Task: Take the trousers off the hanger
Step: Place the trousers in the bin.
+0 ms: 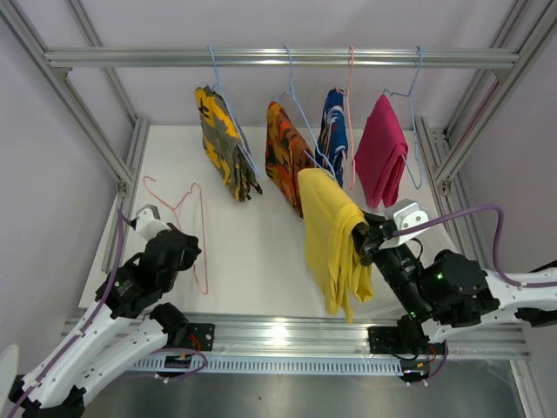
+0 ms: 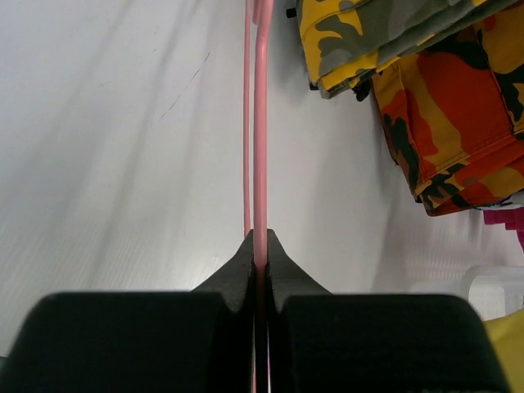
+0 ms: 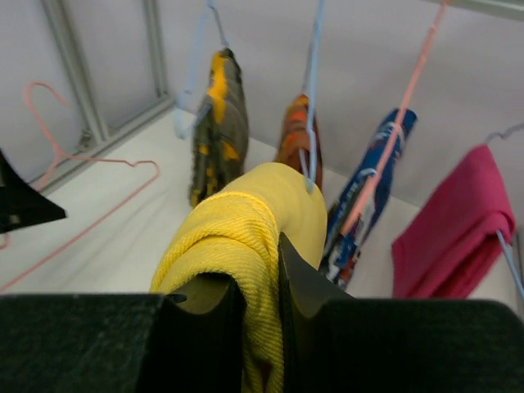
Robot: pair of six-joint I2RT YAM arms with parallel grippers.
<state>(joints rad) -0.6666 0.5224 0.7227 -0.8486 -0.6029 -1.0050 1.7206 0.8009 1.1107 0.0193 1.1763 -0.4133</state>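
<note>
Item: trousers, five pieces; removal partly done, by the look of it. Off its hanger, as judged: yellow trousers [image 3: 246, 221], draped in a long fold and pinched near the top between the fingers [image 3: 304, 288] of the right gripper [image 3: 260, 274], jaws narrow with cloth filling the gap; the piece hangs above the table [image 1: 252, 252], just in front of the orange-black trousers [image 1: 285, 157]. A light-blue hanger [image 3: 311, 90] ends at its upper fold; contact cannot be told. Bare pink hanger [image 2: 260, 147]: clamped in the closed left gripper [image 2: 260, 246], wire running straight out from the tips, well apart from any cloth. On hangers under the rail [image 1: 278, 57]: camouflage trousers [image 1: 226, 144], the orange-black, blue-patterned trousers [image 1: 333, 135], magenta trousers [image 1: 383, 161]. Outstanding: those four, and setting down the yellow piece.
</note>
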